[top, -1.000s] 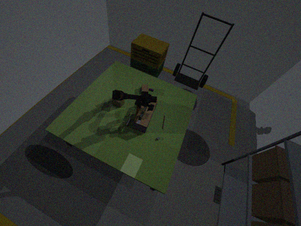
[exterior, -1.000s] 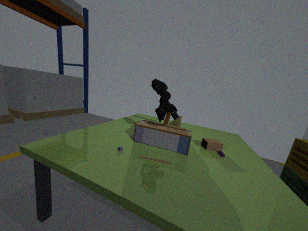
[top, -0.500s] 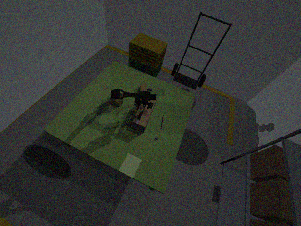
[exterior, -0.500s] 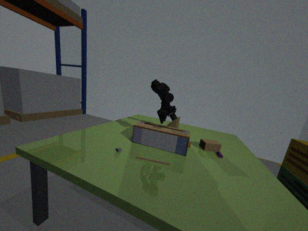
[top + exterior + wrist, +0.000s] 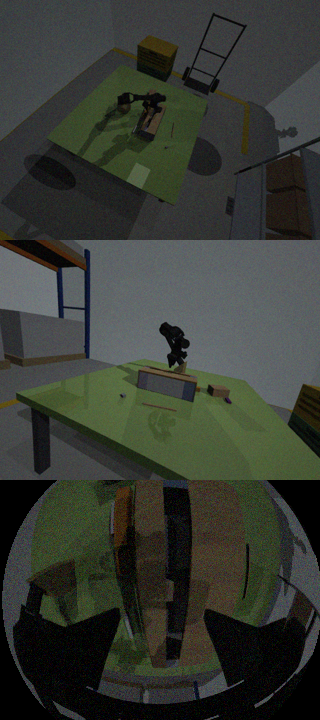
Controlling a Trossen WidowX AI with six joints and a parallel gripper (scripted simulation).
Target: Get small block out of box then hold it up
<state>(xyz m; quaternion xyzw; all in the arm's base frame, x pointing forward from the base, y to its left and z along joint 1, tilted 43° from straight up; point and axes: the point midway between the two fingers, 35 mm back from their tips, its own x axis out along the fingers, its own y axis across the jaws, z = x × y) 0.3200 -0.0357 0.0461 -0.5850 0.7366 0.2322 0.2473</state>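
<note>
The box (image 5: 158, 120) (image 5: 165, 385) (image 5: 215, 555) stands upright on the green table (image 5: 103, 85) (image 5: 98, 384). Its wooden top has a long dark slot (image 5: 179, 535). My gripper (image 5: 176, 365) (image 5: 162, 613) is open and empty, above the box top, with a finger to either side of the slot in the wrist view. I cannot make out the small block on the shelf; pale patches show in the slot, too dim to name. A small grey piece (image 5: 166, 147) (image 5: 123, 395) lies on the table outside the box; I cannot tell whether it is the task's block.
An orange piece (image 5: 197, 389) (image 5: 122, 525) is beside the box. A thin rod (image 5: 172, 129) (image 5: 158, 407) (image 5: 246, 570) lies on the opposite side. A brown block (image 5: 219, 391) and a purple piece (image 5: 227, 400) lie past one end. A brown wedge (image 5: 181, 368) stands behind.
</note>
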